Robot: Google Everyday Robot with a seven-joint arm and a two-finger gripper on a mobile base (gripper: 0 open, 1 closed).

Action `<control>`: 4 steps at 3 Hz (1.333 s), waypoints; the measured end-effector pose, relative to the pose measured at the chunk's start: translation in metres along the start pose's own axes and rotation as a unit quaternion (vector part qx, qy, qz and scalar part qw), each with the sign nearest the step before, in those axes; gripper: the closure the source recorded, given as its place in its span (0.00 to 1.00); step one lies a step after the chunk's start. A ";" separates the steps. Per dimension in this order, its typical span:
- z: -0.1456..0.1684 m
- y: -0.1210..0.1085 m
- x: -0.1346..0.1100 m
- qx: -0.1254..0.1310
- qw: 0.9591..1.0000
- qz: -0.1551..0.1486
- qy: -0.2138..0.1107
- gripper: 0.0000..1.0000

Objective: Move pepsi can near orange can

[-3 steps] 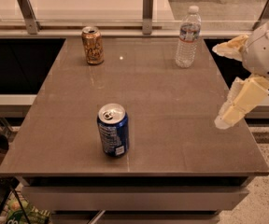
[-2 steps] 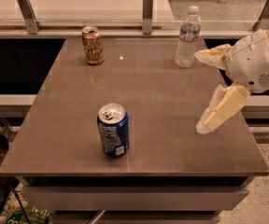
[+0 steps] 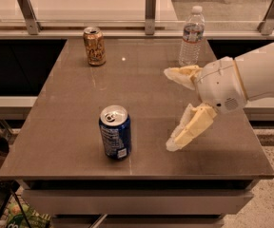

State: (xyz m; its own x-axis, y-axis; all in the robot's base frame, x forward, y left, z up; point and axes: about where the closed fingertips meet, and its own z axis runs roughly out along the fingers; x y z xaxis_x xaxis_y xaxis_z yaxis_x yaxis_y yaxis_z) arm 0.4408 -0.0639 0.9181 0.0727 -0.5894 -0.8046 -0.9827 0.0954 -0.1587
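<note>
The blue pepsi can (image 3: 115,132) stands upright near the table's front edge, left of centre. The orange-gold can (image 3: 94,46) stands upright at the far left of the table. My gripper (image 3: 169,109) reaches in from the right over the table, open and empty, with its two cream fingers (image 3: 190,128) spread wide and pointing left. It hangs to the right of the pepsi can, apart from it by about a can's width or more.
A clear water bottle (image 3: 192,36) stands at the far right of the brown table (image 3: 70,108), just behind my arm. A rail with metal posts (image 3: 150,6) runs along the table's far edge. The floor drops away on the right.
My gripper has moved left from the table's right edge in over the table, toward the pepsi can. The cans and the bottle have not moved.
</note>
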 end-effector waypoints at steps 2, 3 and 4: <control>0.053 0.011 -0.011 -0.038 0.995 0.005 -0.093 0.00; 0.071 0.019 -0.022 -0.060 0.989 0.004 -0.132 0.00; 0.086 0.030 -0.032 -0.081 0.981 0.005 -0.177 0.00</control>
State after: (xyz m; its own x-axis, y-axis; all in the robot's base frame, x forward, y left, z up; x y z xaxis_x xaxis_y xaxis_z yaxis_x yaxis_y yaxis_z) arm 0.4242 0.0269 0.8894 0.0883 -0.2708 -0.9586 -0.9958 -0.0464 -0.0786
